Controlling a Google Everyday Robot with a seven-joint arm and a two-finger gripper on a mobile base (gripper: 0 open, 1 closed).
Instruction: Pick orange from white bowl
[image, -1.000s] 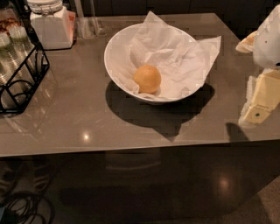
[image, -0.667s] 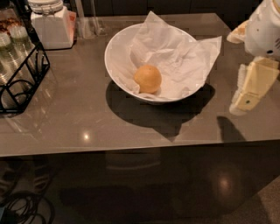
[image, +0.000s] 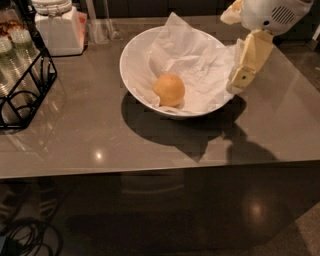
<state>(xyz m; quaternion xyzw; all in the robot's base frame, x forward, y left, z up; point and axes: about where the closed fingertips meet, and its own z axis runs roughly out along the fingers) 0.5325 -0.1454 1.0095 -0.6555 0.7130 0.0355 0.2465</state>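
Note:
The orange (image: 169, 90) lies inside the white bowl (image: 135, 70), low on its near side, resting on crumpled white paper (image: 187, 57). The bowl stands on the grey table (image: 100, 145), toward its back middle. My gripper (image: 246, 62), cream and white, hangs from the upper right. It is above the bowl's right rim, to the right of the orange and apart from it. Nothing is seen held in it.
A black wire rack (image: 22, 95) with bottles stands at the left edge. A white lidded jar (image: 59, 27) and a clear glass (image: 97, 25) stand at the back left. The table's front edge runs across the lower middle; cables lie on the floor at lower left.
My gripper has moved left and up, from beside the table's right edge to over the bowl's right rim. The orange and bowl have not moved.

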